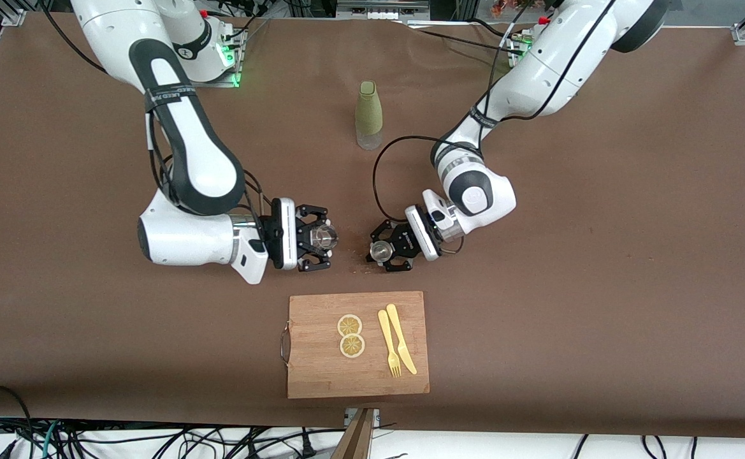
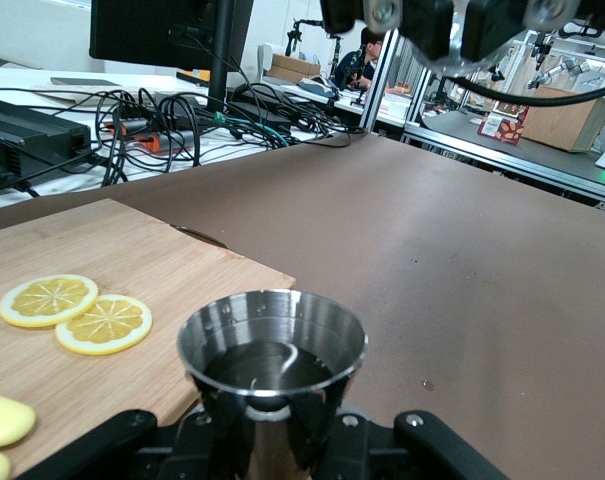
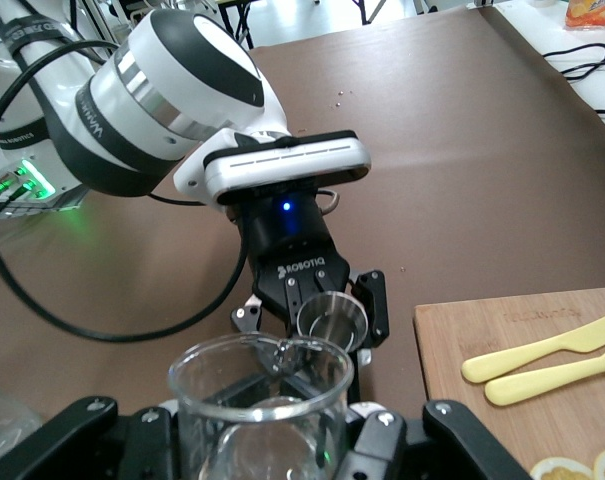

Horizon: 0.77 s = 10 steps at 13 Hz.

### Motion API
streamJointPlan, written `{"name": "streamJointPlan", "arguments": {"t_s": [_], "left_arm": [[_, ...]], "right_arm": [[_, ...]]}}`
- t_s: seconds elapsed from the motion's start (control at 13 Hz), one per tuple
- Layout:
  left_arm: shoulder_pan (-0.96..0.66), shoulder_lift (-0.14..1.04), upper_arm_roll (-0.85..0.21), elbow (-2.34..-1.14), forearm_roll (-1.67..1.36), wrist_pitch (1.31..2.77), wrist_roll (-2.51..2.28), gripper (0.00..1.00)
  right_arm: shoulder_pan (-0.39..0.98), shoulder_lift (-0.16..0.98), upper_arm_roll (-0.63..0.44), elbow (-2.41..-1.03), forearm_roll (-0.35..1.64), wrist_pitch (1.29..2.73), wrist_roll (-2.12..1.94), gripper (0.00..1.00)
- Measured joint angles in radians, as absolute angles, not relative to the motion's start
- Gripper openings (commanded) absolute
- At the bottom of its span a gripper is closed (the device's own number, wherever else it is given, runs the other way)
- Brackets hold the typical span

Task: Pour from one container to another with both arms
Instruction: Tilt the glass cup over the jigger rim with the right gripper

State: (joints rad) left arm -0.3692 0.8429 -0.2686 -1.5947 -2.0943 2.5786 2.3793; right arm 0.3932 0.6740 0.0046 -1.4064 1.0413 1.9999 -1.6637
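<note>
The left end effector is closed on a small metal cup, held just above the brown worktop; the cup stands upright in the left wrist view, its flared rim open and its inside dark and shiny; the right end effector faces it, close by but apart, and is clamped on a clear glass beaker, seen upright with a pouring lip in the right wrist view; between the two end effectors a few crumbs lie on the worktop; nearer to the front camera than both end effectors lies a wooden cutting board with a metal handle; on it rest two lemon slices, overlapping, and beside them a yellow fork and yellow knife; farther from the front camera than the end effectors stands a green-sleeved bottle, upright and well apart from both.
</note>
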Motion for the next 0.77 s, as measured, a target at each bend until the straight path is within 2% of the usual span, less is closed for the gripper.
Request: {"name": "streamJointPlan", "arguments": {"t_s": [0.38,0.77], "left_arm": [[-0.409,0.853,-0.260,-1.560,-2.143,2.668,2.365,0.00],[-0.456,0.853,-0.263,-1.528,-2.197,2.750,2.354,0.00]], "right_arm": [[0.440,0.675,0.005,-1.409,0.941,2.090,-1.581,0.00],[0.469,0.693,0.005,-1.415,0.932,2.184,-1.576,0.00]]}}
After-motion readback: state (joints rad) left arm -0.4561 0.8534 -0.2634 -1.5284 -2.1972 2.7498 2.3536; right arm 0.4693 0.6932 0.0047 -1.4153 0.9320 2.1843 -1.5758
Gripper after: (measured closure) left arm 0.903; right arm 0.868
